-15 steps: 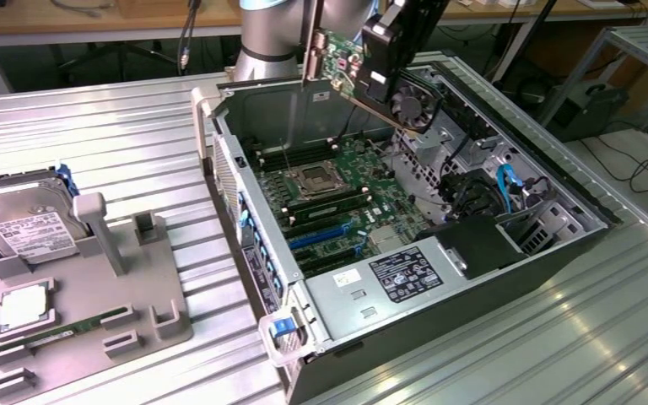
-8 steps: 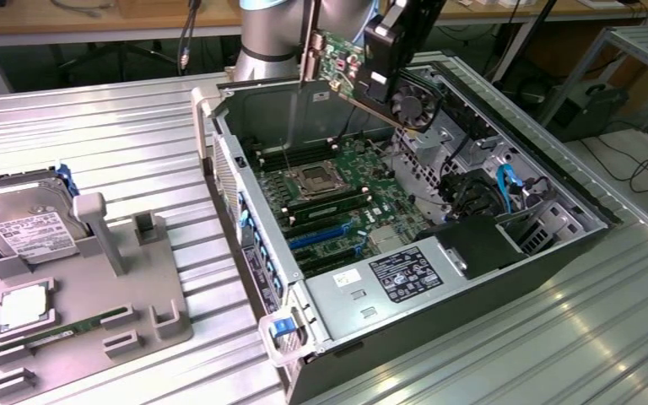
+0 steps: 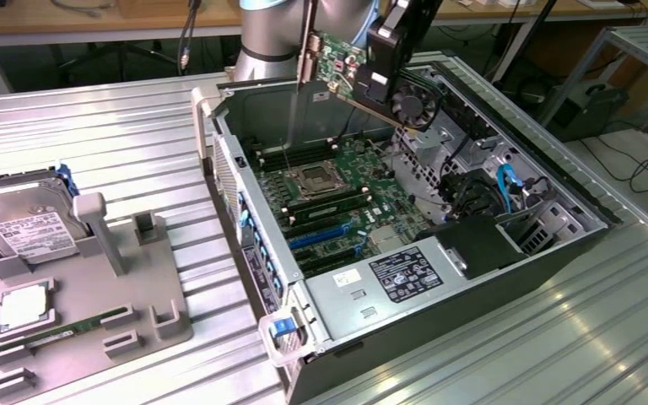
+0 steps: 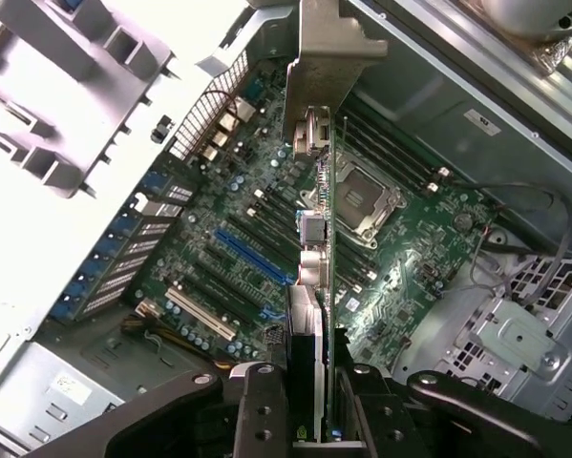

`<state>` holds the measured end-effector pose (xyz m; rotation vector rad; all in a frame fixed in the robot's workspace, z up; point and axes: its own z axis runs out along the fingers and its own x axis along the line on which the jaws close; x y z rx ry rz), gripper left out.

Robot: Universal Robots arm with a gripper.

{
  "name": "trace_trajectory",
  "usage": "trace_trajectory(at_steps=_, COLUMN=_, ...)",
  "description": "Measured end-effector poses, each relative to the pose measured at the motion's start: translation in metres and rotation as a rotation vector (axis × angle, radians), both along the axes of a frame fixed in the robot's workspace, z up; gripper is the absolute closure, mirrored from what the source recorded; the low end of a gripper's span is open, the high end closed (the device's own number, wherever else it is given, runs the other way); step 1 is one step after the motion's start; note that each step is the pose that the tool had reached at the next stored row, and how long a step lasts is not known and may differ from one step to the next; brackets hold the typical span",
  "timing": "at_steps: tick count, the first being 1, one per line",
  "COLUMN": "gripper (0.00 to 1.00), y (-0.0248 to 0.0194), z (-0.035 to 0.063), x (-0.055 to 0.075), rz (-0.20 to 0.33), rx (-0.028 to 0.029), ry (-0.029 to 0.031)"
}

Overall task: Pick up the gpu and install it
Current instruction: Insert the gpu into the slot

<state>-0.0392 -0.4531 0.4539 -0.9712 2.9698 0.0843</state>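
The gpu point(image 3: 333, 61) is a thin card showing its green side, with a silver bracket at its end towards the exterior view's left. It hangs in the air above the back of the open computer case point(image 3: 301, 287). My gripper point(image 3: 374, 81) is shut on the card's middle. In the wrist view the gpu point(image 4: 318, 239) shows edge-on between my two black fingers point(image 4: 263, 412), and my gripper point(image 4: 314, 425) is clamped on it. Below it lies the motherboard point(image 4: 410, 248) with a blue expansion slot point(image 4: 257, 258) and the processor socket point(image 4: 358, 196).
Inside the case are a labelled power supply point(image 3: 408, 274) and blue cables point(image 3: 504, 190). At the exterior view's left, a grey holder point(image 3: 132, 295) on the ribbed metal table carries a hard drive point(image 3: 26, 224) and a memory stick point(image 3: 60, 333).
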Motion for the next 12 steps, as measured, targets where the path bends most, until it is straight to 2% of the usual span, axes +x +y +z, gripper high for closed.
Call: trace_trajectory(at_steps=12, gripper=0.73, y=-0.0001, z=0.0, x=-0.0013, rz=0.12, rx=0.0001, ry=0.0)
